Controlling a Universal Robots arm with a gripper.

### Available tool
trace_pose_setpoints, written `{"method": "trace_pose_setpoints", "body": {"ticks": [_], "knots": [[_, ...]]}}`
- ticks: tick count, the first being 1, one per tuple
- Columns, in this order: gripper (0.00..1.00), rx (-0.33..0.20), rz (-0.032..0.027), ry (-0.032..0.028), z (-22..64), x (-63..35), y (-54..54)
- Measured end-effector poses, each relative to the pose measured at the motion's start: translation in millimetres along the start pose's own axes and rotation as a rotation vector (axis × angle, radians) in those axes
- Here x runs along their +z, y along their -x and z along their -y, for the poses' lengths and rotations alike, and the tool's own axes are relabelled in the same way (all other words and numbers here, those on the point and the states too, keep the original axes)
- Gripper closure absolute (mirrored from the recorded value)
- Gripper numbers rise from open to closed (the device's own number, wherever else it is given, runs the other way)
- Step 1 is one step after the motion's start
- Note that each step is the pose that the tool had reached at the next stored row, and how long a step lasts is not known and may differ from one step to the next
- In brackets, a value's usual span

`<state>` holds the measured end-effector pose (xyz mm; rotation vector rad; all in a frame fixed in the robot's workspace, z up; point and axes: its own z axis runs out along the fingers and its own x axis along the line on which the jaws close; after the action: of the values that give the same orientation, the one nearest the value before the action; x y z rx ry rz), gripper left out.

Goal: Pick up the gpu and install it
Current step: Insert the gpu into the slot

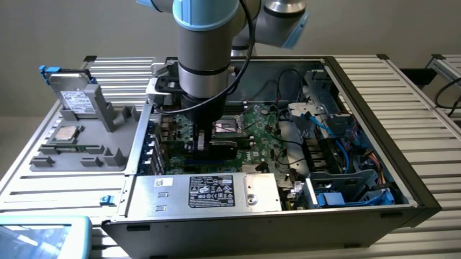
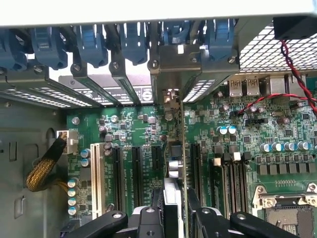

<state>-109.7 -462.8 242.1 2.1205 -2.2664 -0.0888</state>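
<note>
My gripper reaches down into the open computer case, over the green motherboard. In the wrist view my gripper is shut on the gpu, which shows edge-on and upright between the black fingers. The card stands over the motherboard between two black expansion slots. Its silver end bracket lies at the case's rear slot openings, under the blue latches. Whether the card's edge sits in a slot I cannot tell.
A white slot and memory slots flank the card. The processor socket is nearby. The power supply fills the case front, cables and drive bays the exterior view's right. A grey tray with a hard drive stands outside.
</note>
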Motion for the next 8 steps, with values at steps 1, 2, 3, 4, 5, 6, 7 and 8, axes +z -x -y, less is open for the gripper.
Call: {"method": "trace_pose_setpoints", "body": {"ticks": [1, 2, 3, 4, 5, 6, 7, 8], "knots": [[0.70, 0.000, -0.0008, 0.0000, 0.0, 0.1, 0.0], [0.70, 0.000, -0.0012, -0.0001, -0.1, 0.1, 0.0], [0.70, 0.000, -0.0014, -0.0001, 0.0, 0.2, 0.0], [0.70, 0.000, -0.0014, -0.0002, -0.1, 0.4, 0.2], [0.70, 0.000, -0.0016, -0.0003, -0.2, 0.6, 0.7], [0.70, 0.000, -0.0027, -0.0004, -0.3, 0.7, 1.1], [0.70, 0.000, -0.0050, -0.0005, -0.4, 0.7, 1.6], [0.70, 0.000, -0.0079, -0.0007, -0.5, 0.7, 1.9]]}}
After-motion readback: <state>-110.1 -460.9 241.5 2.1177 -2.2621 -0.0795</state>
